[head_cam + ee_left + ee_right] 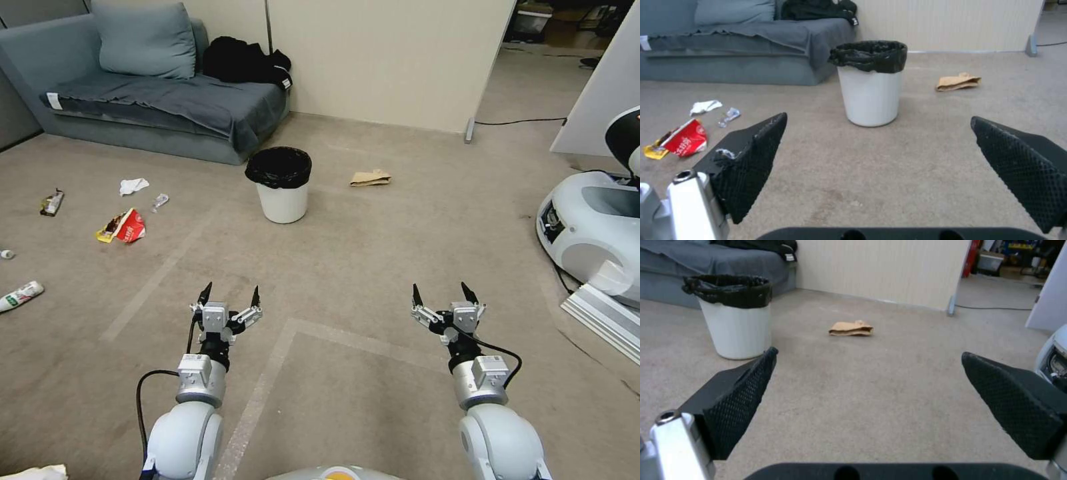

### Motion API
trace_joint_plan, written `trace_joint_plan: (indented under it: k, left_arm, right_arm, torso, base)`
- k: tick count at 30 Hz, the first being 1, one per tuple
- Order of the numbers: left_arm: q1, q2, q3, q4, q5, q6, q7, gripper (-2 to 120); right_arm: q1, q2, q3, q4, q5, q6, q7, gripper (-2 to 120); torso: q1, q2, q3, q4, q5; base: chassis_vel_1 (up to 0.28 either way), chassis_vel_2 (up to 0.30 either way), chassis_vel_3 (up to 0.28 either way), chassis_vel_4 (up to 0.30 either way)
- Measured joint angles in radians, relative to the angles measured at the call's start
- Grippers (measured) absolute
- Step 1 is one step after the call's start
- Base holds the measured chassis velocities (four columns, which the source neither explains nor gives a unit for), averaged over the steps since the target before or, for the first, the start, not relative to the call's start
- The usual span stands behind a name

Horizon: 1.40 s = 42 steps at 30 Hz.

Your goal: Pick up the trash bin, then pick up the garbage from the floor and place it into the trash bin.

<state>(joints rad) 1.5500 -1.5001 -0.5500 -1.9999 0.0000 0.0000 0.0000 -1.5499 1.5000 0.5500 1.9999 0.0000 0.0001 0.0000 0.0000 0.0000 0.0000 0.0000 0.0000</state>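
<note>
Carpeted floor (373,267): 1 trash bin (283,193), 7 garbage pieces (127,227).

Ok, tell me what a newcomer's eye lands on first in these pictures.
The trash bin, white with a black bag over its rim, stands upright on the carpet in front of the grey sofa. Litter lies around it: a red-and-yellow wrapper and a white tissue to its left, a crumpled brown paper bag to its right. Nearer the camera, the left gripper and right gripper hang open above the floor, holding nothing.
</note>
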Motion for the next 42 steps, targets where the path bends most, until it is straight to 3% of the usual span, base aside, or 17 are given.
trace_joint_plan:
  k: [13, 22, 23, 26, 31, 35, 42]
  left_arm:
    - [0.004, 0.0, -0.001, -0.015, 0.0, 0.012, -0.003, 100]
    - [0.067, -0.018, -0.032, -0.24, 0.008, 0.244, -0.075, 100]
    - [0.067, -0.018, -0.032, -0.24, 0.008, 0.244, -0.075, 100]
    - [0.101, -0.028, -0.048, -0.363, 0.013, 0.371, -0.114, 100]
    - [0.137, -0.038, -0.066, -0.486, 0.018, 0.503, -0.155, 100]
    - [0.169, -0.053, -0.02, -0.509, 0.084, 0.544, -0.159, 100]
    - [0.176, -0.052, 0.005, -0.511, 0.109, 0.539, -0.15, 100]
  right_arm:
    - [-0.009, 0.004, 0.0, 0.02, -0.002, -0.006, -0.001, 100]
    - [-0.102, 0.048, 0.005, 0.228, -0.021, -0.098, -0.005, 100]
    - [-0.102, 0.048, 0.005, 0.228, -0.021, -0.098, -0.005, 100]
    - [-0.134, 0.062, 0.0, 0.296, -0.037, -0.116, -0.011, 100]
    - [-0.202, 0.094, -0.016, 0.435, -0.075, -0.152, -0.026, 100]
    - [-0.233, 0.108, -0.023, 0.498, -0.093, -0.168, -0.032, 100]
    - [-0.236, 0.108, -0.023, 0.503, -0.097, -0.17, -0.035, 100]
  torso:
    - [0.0, 0.0, 0.0, -0.0004, -0.0002]
    - [0.0, 0.0, 0.0, -0.0001, -0.0001]
    - [0.0, 0.0, 0.0, -0.0001, -0.0001]
    - [0.0, 0.0, 0.0, 0.0002, 0.0]
    - [0.0, 0.0, 0.0, 0.0, -0.0001]
    - [0.0, 0.0, 0.0, -0.0001, -0.0005]
    - [0.0, 0.0, 0.0, 0.0, 0.0]
  base:
    - [0.0, 0.0, 0.0, 0.0]
    - [0.0, 0.0, 0.0, 0.0]
    - [0.0, 0.0, 0.0, 0.0]
    - [0.0, 0.0, 0.0, 0.0]
    - [0.0, 0.0, 0.0, 0.0]
    - [0.0, 0.0, 0.0, 0.0]
    - [0.0, 0.0, 0.0, 0.0]
